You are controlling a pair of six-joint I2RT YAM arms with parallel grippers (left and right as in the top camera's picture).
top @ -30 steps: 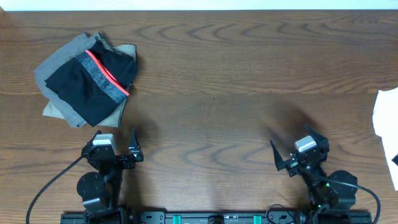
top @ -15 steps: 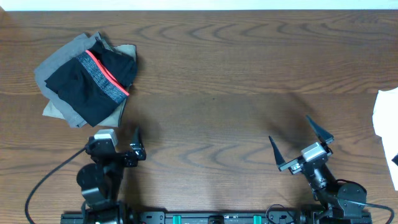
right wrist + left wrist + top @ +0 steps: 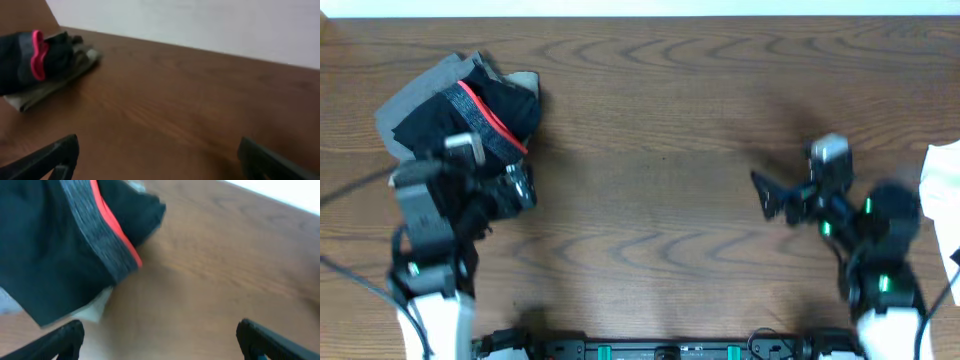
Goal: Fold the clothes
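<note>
Clothes (image 3: 485,105) by far-left edge of table (image 3: 660,130), wide wood rightward

Brown wood-grain surface (image 3: 650,120): bare across centre and far edge, open passage there. Obstacle far left: heap of grey, tan and red-banded black garments (image 3: 470,110). Left gripper (image 3: 160,337) spread wide over bare wood at the heap's near edge. White fabric piece (image 3: 940,175) blocks the right edge.

Both are out over the table. The left arm (image 3: 420,215) stretches forward, the left gripper (image 3: 515,187) at its tip with jaws spread wide and nothing between them. The right arm (image 3: 885,225) is bent up, and the right gripper (image 3: 775,195) points forward toward the table's far edge – fingers wide apart, empty too.
</note>
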